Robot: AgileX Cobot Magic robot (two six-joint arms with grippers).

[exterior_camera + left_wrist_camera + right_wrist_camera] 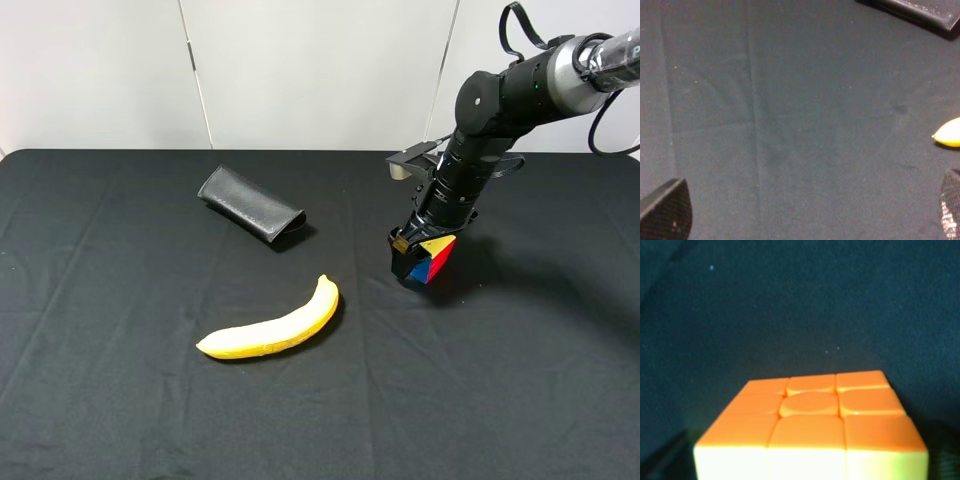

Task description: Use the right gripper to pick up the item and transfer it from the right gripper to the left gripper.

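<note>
The small puzzle cube of three-by-three coloured tiles [432,258] sits on the black cloth-covered table [100,400], right of centre, directly under the right gripper, a black two-finger claw [421,251] that reaches down from its black jointed arm. The claw's fingers straddle the cube, one dark finger against its left side. Whether they are pressing on it or merely flank it I cannot tell. The cube looks tipped, showing yellow, red and blue faces from above, while the right wrist view shows an orange face. The left gripper [807,212] has its textured black fingertips [665,210] spread wide over bare cloth, holding nothing. A yellow banana [275,330] and a black leather case [250,203] lie well apart to the left.
</note>
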